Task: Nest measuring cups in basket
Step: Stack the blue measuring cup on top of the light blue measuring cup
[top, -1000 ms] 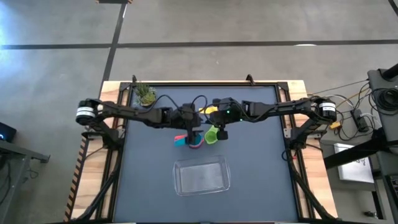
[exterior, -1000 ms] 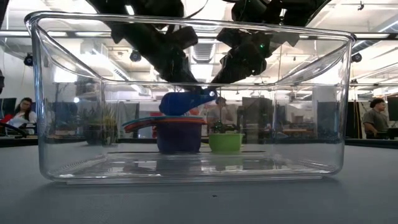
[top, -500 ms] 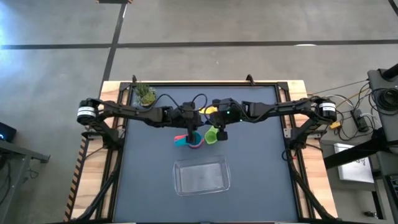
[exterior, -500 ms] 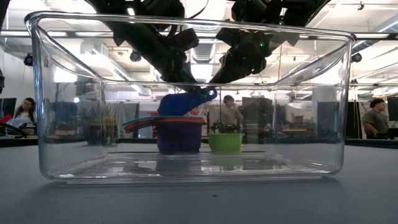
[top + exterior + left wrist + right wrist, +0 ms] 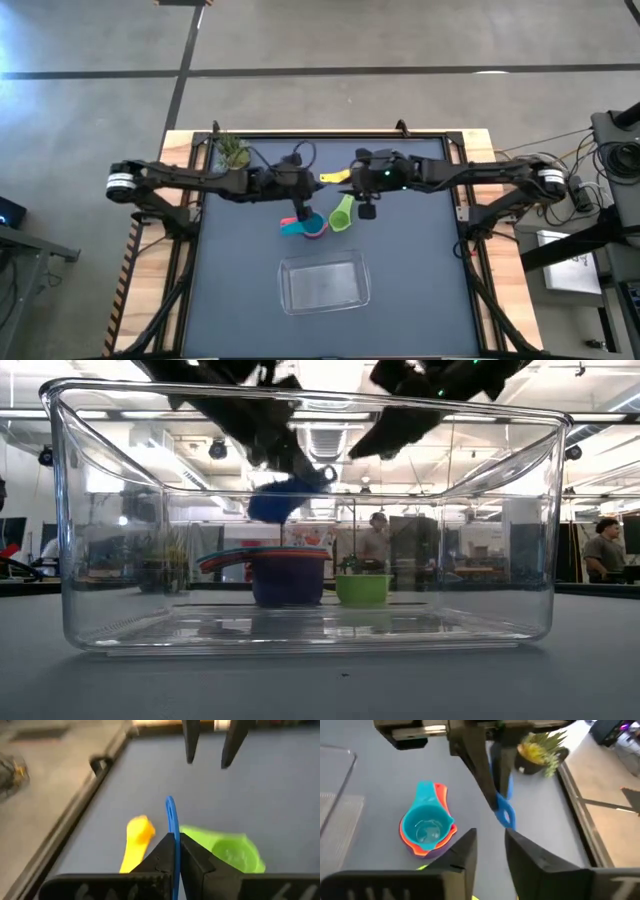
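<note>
**Behind the clear basket, a blue cup hangs in the left gripper**

Over the dark table (image 5: 420,290), the high view lays out the whole scene: the clear basket (image 5: 323,283) sits near the front edge, and behind it lie a stack of cups with a teal cup (image 5: 303,226) on top, a green cup (image 5: 341,214) just to its right, and a yellow cup (image 5: 334,177) farther back. A potted plant (image 5: 233,152) stands at the far left corner.

Only the low view, looking through the basket's walls, shows height: the blue cup (image 5: 281,499) hangs in the air above the stack, clear of it.

From the left wrist view, the left gripper (image 5: 174,851) has its jaws pressed together on the blue cup's thin handle. The right wrist view looks down into the teal cup, with orange and purple rims under it; the right gripper (image 5: 490,845), beside the green cup, has its jaws slightly parted and holds nothing.

From above, the blue cup is hidden under the left arm. The stack's lower cups are hard to count.
</note>
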Robot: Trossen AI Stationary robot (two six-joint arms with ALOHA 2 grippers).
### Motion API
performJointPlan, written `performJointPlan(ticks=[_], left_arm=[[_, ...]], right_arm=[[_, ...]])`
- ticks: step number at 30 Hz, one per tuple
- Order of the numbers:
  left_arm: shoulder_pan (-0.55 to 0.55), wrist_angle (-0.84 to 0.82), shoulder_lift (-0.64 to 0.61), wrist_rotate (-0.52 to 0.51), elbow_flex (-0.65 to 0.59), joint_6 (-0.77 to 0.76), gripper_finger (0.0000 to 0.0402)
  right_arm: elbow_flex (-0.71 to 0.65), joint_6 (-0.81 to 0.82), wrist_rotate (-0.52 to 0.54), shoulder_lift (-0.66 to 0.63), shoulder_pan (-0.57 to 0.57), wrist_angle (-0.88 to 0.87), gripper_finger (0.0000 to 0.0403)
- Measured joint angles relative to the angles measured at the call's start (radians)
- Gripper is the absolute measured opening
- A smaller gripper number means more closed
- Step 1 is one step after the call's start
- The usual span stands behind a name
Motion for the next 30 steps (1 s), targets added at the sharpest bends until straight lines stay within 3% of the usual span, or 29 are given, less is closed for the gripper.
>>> performJointPlan(ticks=[6, 9, 11, 14, 17, 19, 23, 30], left_arm=[[-0.001, 0.35, -0.155, 0.025, -0.2, -0.061, 0.0], [-0.002, 0.51, -0.222, 0.028, -0.313, -0.119, 0.0], [-0.004, 0.603, -0.253, 0.029, -0.376, -0.157, 0.0], [-0.01, 0.753, -0.261, 0.029, -0.458, -0.21, 0.0], [-0.015, 0.931, -0.233, 0.03, -0.512, -0.227, 0.0], [-0.015, 1.012, -0.204, 0.03, -0.518, -0.235, 0.0], [-0.019, 1.08, -0.125, 0.03, -0.489, -0.24, 0.0], [-0.034, 1.142, 0.018, 0.034, -0.382, -0.211, 0.0]], right_arm=[[-0.055, 0.079, -0.003, -0.071, 0.001, -0.015, 0.0141], [-0.158, 0.111, -0.024, -0.107, 0.001, 0.151, 0.0146], [-0.266, 0.138, -0.077, -0.121, 0.0, 0.389, 0.0147], [-0.445, 0.214, -0.108, -0.09, 0.001, 0.89, 0.0142], [-0.56, 0.307, -0.104, 0.025, 0.0, 1.365, 0.0136], [-0.589, 0.354, -0.104, 0.116, 0.0, 1.542, 0.0133], [-0.566, 0.396, -0.076, 0.277, 0.001, 1.689, 0.0135], [-0.453, 0.43, -0.082, 0.44, 0.003, 1.689, 0.0149]])
